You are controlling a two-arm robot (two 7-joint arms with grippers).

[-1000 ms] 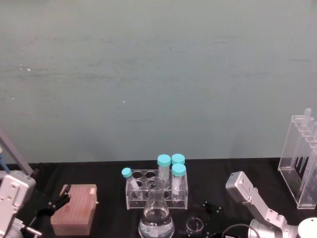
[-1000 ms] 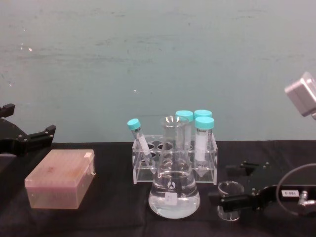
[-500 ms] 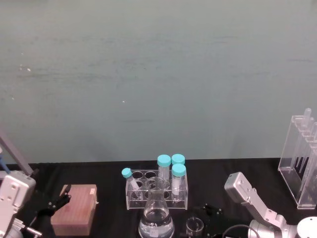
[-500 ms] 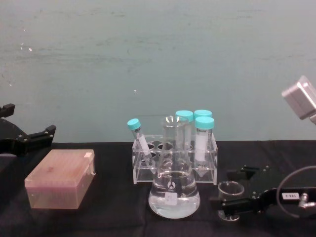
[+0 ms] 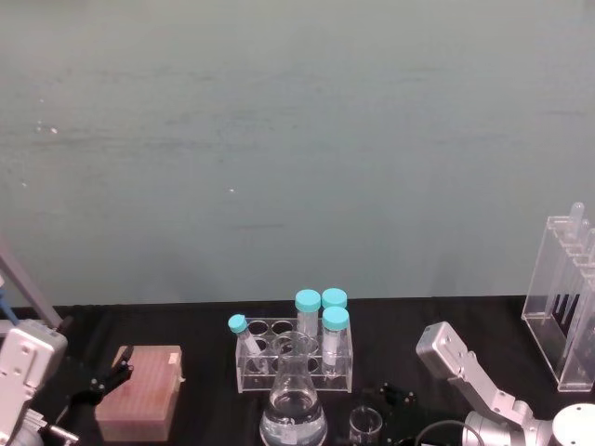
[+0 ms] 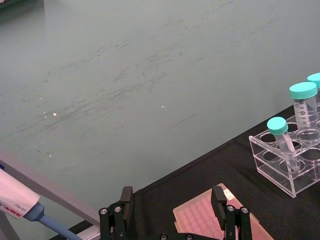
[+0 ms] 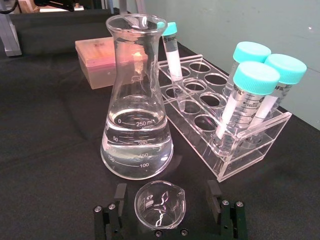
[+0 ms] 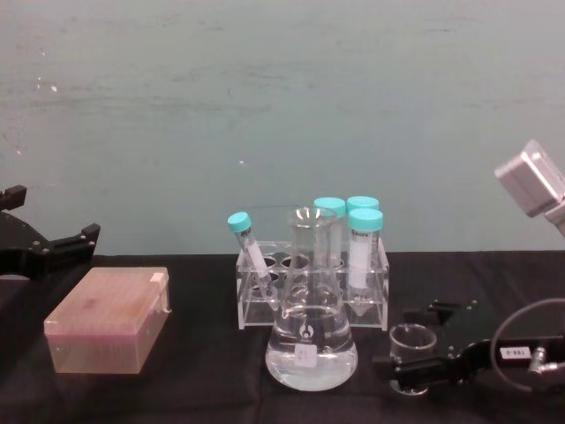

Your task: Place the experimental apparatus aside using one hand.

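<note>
right tool (image 7: 167, 194) released, straddling small beaker (image 7: 160, 205). close gently, lift straight, stay clear of conical flask (image 7: 136, 105). left tool (image 6: 172, 201) idle, released, near tip box (image 6: 205, 222).

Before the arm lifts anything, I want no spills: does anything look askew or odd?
Only the small teal-capped tube: it leans aslant in the rack, while the three larger tubes stand upright. The flask and the beaker, between the right gripper's open fingers, stand upright; no spill shows. The left gripper hangs by the pink box.
</note>
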